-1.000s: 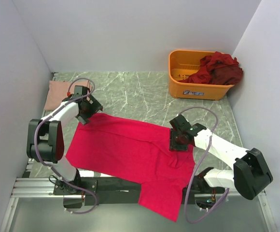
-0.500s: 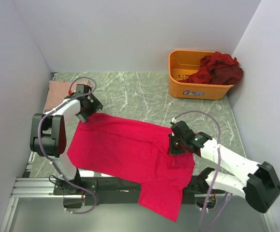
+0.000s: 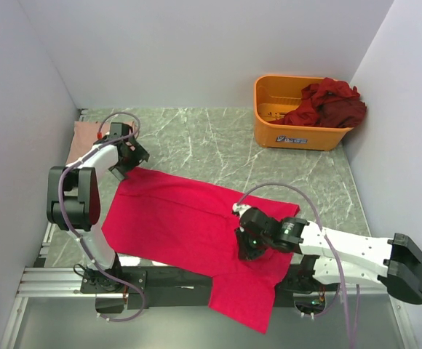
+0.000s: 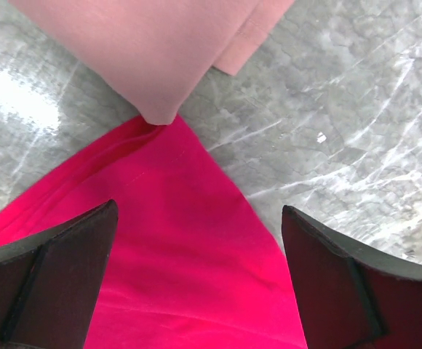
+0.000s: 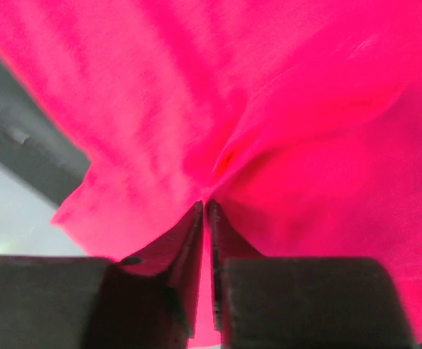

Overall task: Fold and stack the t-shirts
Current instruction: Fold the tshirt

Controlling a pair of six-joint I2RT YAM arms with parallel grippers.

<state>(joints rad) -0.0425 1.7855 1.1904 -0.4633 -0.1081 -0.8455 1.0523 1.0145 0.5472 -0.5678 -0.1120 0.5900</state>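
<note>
A bright pinkish-red t-shirt (image 3: 174, 218) lies spread across the table, its near part hanging over the front rail. My right gripper (image 3: 246, 249) is shut on a pinched ridge of this shirt (image 5: 305, 145); in the right wrist view the jaws (image 5: 205, 207) meet with cloth between them. My left gripper (image 3: 126, 160) hovers open over the shirt's far left corner (image 4: 174, 247), its fingers (image 4: 51, 283) wide apart and holding nothing. A pale dusty pink t-shirt (image 3: 86, 135) lies folded at the far left, its corner (image 4: 153, 51) touching the red one. Dark maroon t-shirts (image 3: 329, 102) are heaped in the bin.
An orange plastic bin (image 3: 298, 135) stands at the back right corner. Grey walls close in the left, back and right sides. The black front rail (image 3: 167, 276) runs under the hanging cloth. Marbled table surface (image 3: 211, 145) shows between the shirt and the bin.
My right gripper closed on the red shirt's right side and drew it left and toward the front, bunching the cloth. My left gripper shifted slightly toward the far left corner, still open.
</note>
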